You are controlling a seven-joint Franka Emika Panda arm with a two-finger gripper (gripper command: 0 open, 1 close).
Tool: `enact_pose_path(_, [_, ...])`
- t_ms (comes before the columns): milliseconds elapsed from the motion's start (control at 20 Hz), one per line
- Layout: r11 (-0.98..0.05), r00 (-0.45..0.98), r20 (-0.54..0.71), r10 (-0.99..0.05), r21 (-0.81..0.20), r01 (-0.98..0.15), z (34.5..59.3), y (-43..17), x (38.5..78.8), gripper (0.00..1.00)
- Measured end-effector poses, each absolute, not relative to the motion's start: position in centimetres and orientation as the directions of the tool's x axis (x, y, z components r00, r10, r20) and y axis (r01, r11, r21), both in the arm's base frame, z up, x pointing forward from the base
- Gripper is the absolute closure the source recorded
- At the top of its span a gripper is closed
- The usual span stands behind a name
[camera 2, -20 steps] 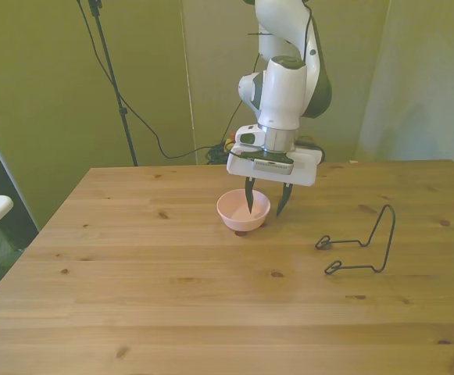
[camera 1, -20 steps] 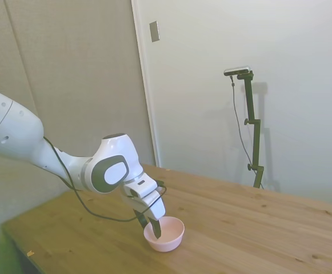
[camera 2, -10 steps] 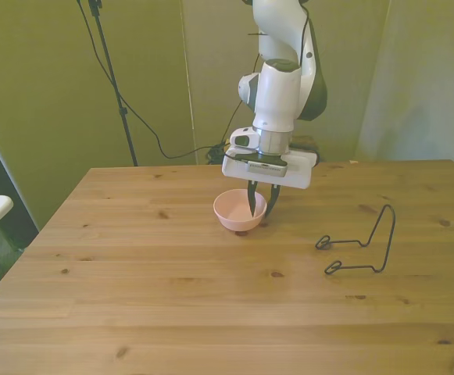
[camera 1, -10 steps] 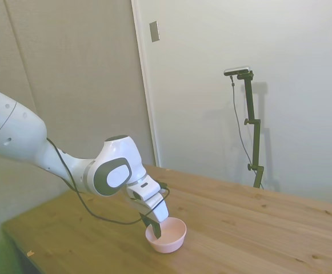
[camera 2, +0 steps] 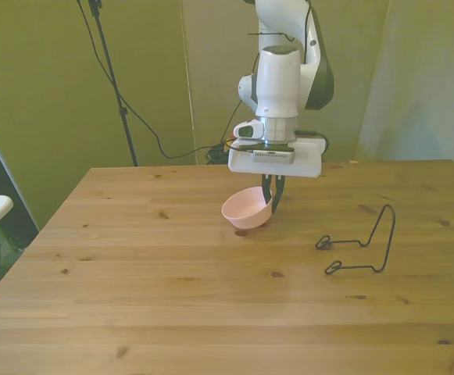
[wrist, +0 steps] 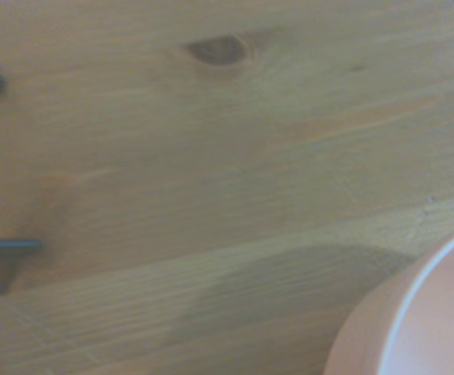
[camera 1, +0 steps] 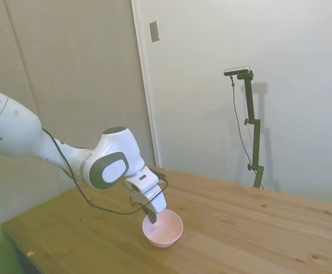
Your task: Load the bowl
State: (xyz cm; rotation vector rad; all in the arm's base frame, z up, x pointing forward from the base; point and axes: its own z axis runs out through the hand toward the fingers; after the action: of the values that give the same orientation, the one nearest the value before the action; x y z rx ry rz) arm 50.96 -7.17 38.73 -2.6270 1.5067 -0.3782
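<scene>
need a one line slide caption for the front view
Franka gripper pinches the rim of the pink bowl, tilted just above the wooden table, wire stand waiting nearby.

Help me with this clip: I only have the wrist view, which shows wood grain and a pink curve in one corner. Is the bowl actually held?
Observer: Yes. In the front view the end effector is shut on the rim of the bowl, on the front view's right side of it.
Operator: Is it resting flat on the table?
Observer: No. It looks tilted and slightly raised, with a small shadow on the table under it.
Operator: What are the dark bits at the edge of my picture?
Observer: Probably the wire stand. It sits on the table to the front view's right of the bowl, apart from it.
</scene>
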Motion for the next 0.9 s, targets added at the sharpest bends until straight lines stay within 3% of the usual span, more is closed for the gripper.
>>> enact_pose_path(450, [-0.598, 0.562, 0.209, -0.8, -0.348, -0.722, 49.0, -1.1, 54.9, 1.0])
enact_pose_path(900, [-0.601, 0.659, 0.071, -0.748, -0.493, -0.629, 46.4, -1.4, 57.5, 1.0])
